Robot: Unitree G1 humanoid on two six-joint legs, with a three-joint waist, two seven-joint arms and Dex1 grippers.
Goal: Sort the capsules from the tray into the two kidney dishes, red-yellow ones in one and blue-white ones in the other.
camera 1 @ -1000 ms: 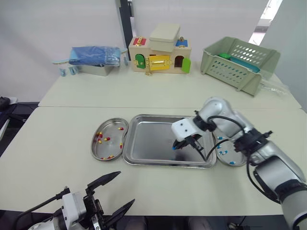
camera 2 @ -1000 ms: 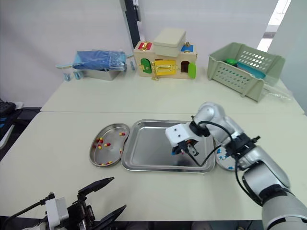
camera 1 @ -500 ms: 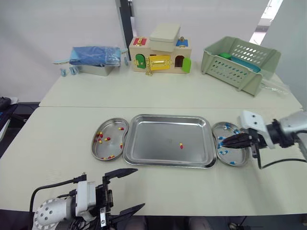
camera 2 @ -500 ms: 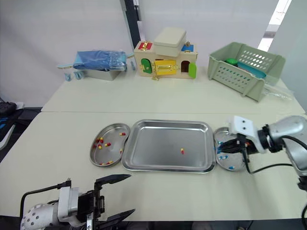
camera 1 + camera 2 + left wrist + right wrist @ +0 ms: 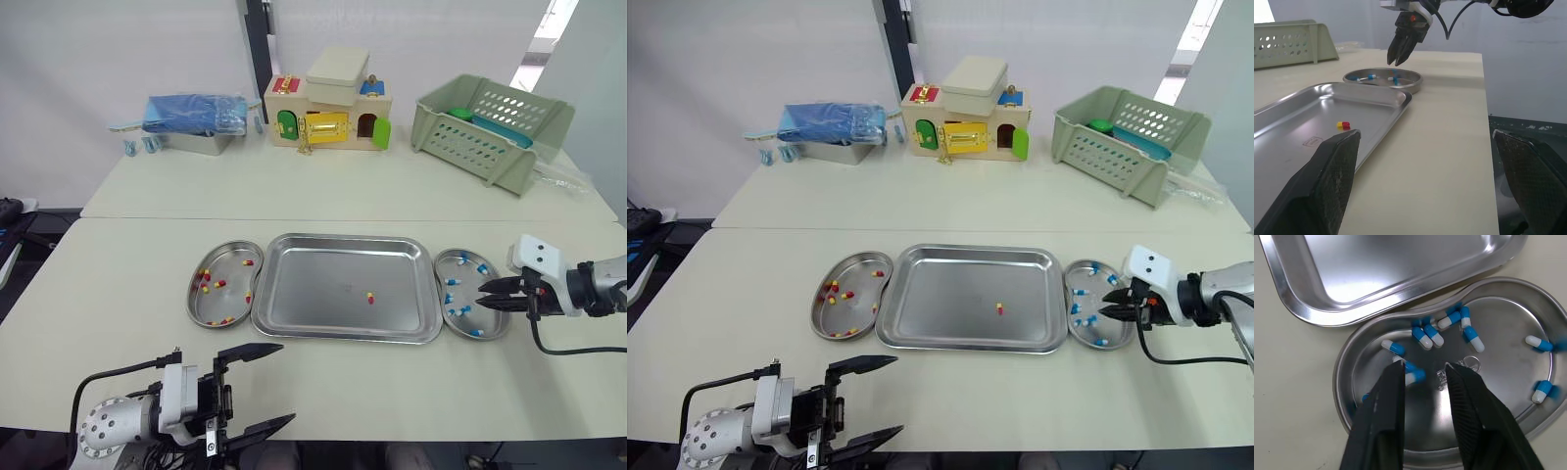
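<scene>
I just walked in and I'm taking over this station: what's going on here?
The robot is sorting capsules. Its right gripper hovers open over the right kidney dish of blue-white capsules. One red-yellow capsule lies in the tray; the left kidney dish holds more red-yellow capsules. The left gripper is open, holding nothing.

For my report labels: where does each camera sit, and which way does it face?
Eye views: on the head, facing forward and down at the table; left gripper and right gripper show.
Left wrist: low over the table, facing the tray; own fingers.
Right wrist: above the blue-white dish, facing down; own fingers.
Shared: both wrist views show that dish.
</scene>
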